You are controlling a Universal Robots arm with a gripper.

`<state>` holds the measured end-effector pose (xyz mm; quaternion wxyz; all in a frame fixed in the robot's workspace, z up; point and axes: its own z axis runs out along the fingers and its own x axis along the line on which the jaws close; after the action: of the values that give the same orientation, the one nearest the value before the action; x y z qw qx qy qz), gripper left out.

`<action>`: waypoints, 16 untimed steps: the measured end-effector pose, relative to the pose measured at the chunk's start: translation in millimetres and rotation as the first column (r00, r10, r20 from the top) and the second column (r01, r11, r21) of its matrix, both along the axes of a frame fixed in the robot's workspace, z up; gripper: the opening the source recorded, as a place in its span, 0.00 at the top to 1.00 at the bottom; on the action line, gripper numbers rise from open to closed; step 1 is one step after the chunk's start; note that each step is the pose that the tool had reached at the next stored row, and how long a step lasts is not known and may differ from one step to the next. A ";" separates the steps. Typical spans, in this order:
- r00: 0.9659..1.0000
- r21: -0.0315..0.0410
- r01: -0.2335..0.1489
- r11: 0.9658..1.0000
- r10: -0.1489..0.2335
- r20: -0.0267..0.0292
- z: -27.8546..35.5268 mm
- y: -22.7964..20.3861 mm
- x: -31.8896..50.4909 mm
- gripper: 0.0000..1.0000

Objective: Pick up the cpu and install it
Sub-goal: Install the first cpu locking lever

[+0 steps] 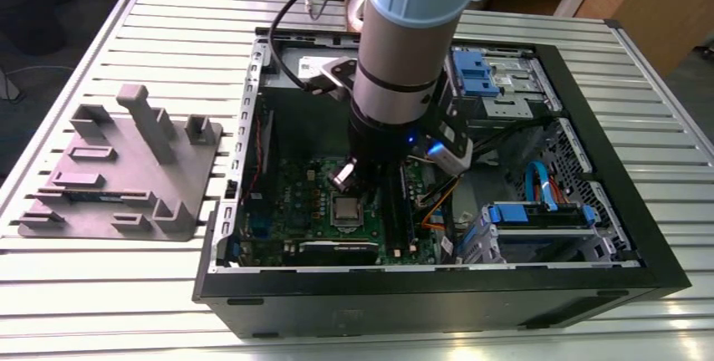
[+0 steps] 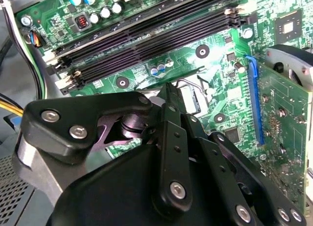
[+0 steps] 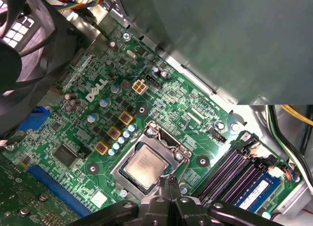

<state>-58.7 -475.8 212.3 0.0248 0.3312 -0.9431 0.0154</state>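
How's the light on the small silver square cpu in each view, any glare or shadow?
First wrist view: silver square cpu evenly lit, mild sheen. Second wrist view: glare spot on green motherboard; black gripper crowds the foreground. Exterior view: cpu dim inside the shadowed black case.

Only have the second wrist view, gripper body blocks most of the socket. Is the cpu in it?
Observer: Yes. In the first wrist view the cpu lies flat in the socket, metal top up.
Operator: Gripper holding anything?
Observer: No. In the first wrist view the gripper is shut on nothing, tips close by the cpu's edge; contact can't be judged.
Operator: Where's the tray?
Observer: In the exterior view the grey tray sits on the table outside the computer case, on the exterior view's left.
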 end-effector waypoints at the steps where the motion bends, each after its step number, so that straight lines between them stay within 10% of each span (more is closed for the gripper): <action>1: 1.000 0.000 0.004 1.000 -0.004 0.000 -0.1 -0.4 0.0 0.90; 16: 1.000 -0.001 0.026 1.000 -0.026 -0.001 -1.7 -8.8 3.9 0.90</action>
<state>-54.8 -484.5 210.6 0.0255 0.3190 -0.9473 0.0152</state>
